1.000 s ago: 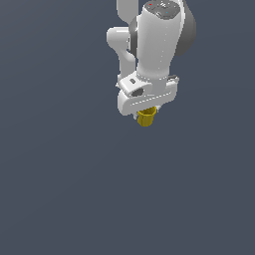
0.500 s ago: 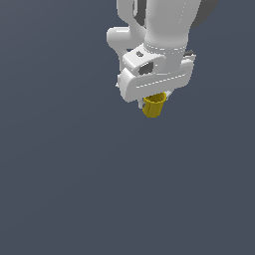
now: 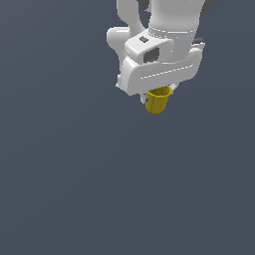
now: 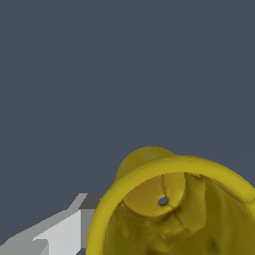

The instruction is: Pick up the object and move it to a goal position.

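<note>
The object (image 3: 158, 100) is a small mustard-yellow cup with a flared rim, hanging just under the white gripper (image 3: 158, 94) high in the exterior view. The gripper is shut on it, and the fingertips and the cup's open rim show below the hand's white body. In the wrist view the object (image 4: 174, 209) fills the near corner, open end toward the camera, with a small hole in its base. One grey-white finger (image 4: 60, 231) shows beside it.
A plain dark grey-blue surface (image 3: 74, 189) spreads all around. No other objects, containers or edges show in either view.
The arm has moved toward the exterior view's right and slightly up, carrying the cup with it. The hand looks larger in the frame now.
</note>
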Motion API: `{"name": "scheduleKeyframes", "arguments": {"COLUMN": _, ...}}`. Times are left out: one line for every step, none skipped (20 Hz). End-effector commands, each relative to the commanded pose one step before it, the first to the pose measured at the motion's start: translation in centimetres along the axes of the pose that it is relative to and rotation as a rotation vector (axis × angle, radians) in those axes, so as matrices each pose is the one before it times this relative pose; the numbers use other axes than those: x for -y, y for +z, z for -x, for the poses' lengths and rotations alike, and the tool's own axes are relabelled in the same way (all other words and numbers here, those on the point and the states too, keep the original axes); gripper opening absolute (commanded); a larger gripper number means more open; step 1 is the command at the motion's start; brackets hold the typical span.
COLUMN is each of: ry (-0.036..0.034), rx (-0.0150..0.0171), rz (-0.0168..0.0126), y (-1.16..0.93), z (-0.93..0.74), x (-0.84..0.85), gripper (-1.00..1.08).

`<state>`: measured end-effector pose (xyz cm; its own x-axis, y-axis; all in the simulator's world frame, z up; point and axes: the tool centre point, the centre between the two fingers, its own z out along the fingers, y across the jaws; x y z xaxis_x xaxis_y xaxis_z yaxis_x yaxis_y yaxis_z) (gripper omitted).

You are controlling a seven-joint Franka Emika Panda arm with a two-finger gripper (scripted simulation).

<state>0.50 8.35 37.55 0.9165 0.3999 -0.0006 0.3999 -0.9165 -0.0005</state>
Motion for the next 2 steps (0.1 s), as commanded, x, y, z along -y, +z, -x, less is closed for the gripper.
{"name": "scheduleKeyframes", "arguments": {"ry": 0.00008, "rx": -0.00085, "rz": 0.00033, "y": -0.302, "z": -0.119, "x": -0.013, "gripper": -1.0}}
{"name": "scheduleKeyframes", "arguments": {"ry": 0.0, "rx": 0.0, "rz": 0.0, "y": -0.015, "z": -0.007, "x": 0.0, "gripper": -1.0}}
